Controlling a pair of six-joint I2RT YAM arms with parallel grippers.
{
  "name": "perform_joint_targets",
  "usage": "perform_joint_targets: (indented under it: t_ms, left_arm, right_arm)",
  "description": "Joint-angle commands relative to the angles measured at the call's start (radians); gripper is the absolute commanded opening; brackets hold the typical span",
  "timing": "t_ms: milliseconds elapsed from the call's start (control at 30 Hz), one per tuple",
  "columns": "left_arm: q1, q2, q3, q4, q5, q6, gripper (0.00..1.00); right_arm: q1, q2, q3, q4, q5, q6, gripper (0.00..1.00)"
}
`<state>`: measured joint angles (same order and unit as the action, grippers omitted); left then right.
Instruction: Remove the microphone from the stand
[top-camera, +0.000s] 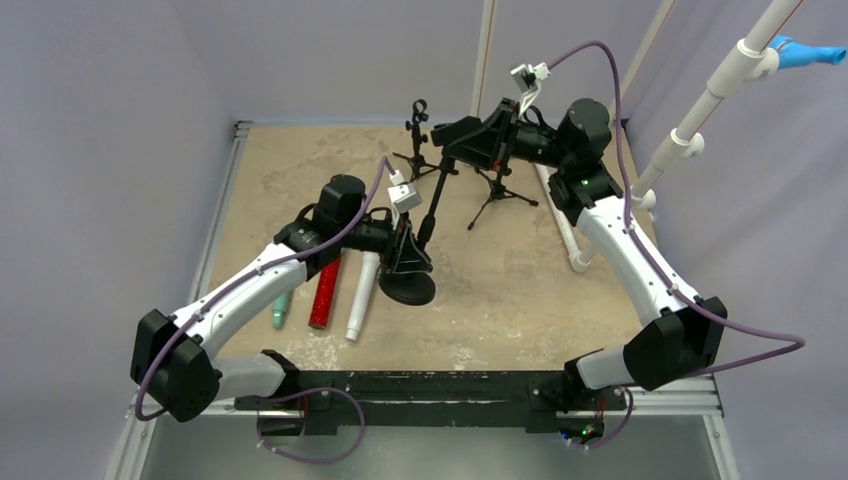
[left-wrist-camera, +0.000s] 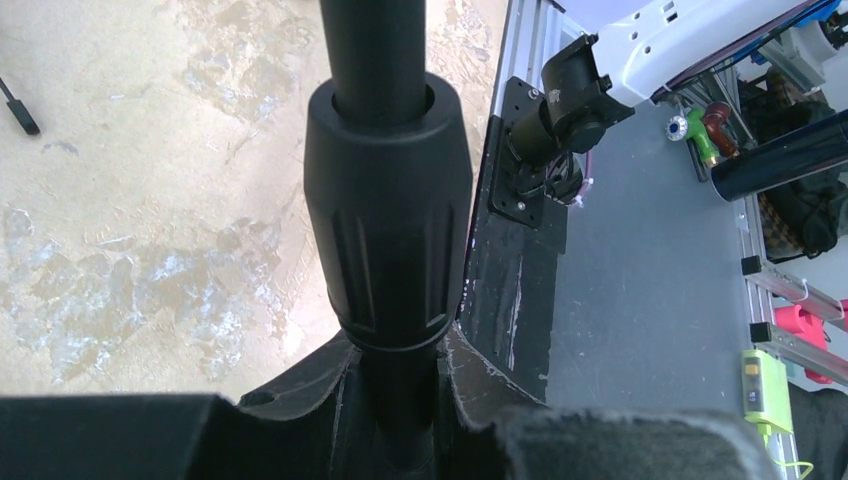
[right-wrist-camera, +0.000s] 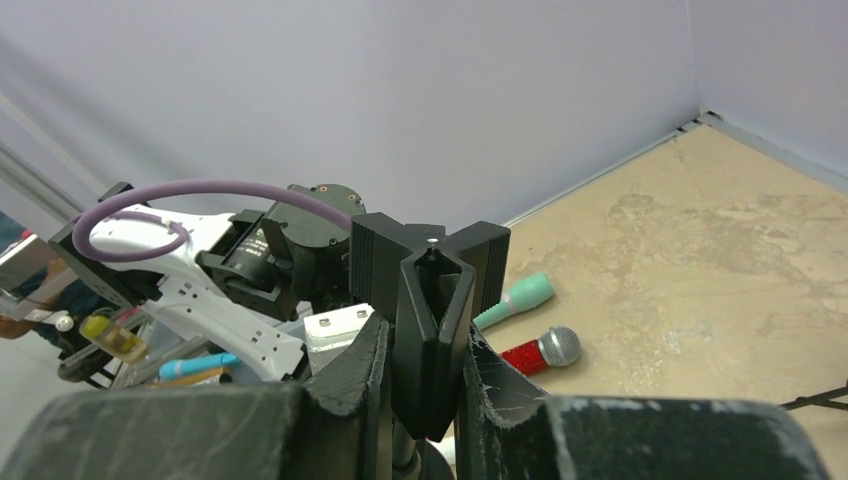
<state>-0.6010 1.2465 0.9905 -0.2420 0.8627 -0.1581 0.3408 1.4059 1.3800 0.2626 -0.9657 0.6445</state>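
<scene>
A black microphone stand with a round base (top-camera: 408, 288) leans up to a black clip (top-camera: 458, 133) at its top. My left gripper (top-camera: 408, 250) is shut on the stand's pole just above the base; in the left wrist view it (left-wrist-camera: 400, 375) closes below the ribbed collar (left-wrist-camera: 388, 220). My right gripper (top-camera: 482, 140) is shut on the clip (right-wrist-camera: 430, 300). I see no microphone in the clip. A teal microphone (top-camera: 282, 310), a red one (top-camera: 326, 290) and a white one (top-camera: 362, 295) lie on the table left of the base.
Two small black tripod stands (top-camera: 418, 135) (top-camera: 500, 190) stand at the back of the table. A white pipe (top-camera: 572, 235) lies along the right edge. A white pipe frame (top-camera: 720, 85) rises at the right. Purple walls enclose the back and sides.
</scene>
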Motion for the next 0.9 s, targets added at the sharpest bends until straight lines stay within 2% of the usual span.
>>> perform_joint_targets:
  t_ms: [0, 267, 500, 767, 800, 867]
  left_arm:
    - [-0.014, 0.004, 0.082, 0.109, 0.021, -0.031, 0.0]
    - [-0.002, 0.023, 0.139, 0.132, 0.027, -0.116, 0.0]
    - [0.054, 0.021, 0.109, 0.225, 0.06, -0.218, 0.0]
    - [0.044, 0.024, 0.134, 0.154, 0.056, -0.136, 0.0]
    - [0.043, 0.023, 0.133, 0.142, 0.053, -0.124, 0.0]
    - [0.042, 0.019, 0.127, 0.134, 0.047, -0.116, 0.0]
  right_arm:
    - [0.013, -0.031, -0.033, 0.016, -0.015, -0.05, 0.0]
    - [0.029, -0.065, -0.106, -0.058, -0.018, -0.167, 0.0]
    - [0.041, -0.077, -0.155, -0.069, -0.029, -0.21, 0.0]
    - [0.075, -0.049, -0.157, -0.128, 0.007, -0.263, 0.0]
    - [0.076, -0.043, -0.14, -0.143, 0.013, -0.267, 0.03]
    - [0.076, -0.033, -0.095, -0.191, 0.03, -0.284, 0.31]
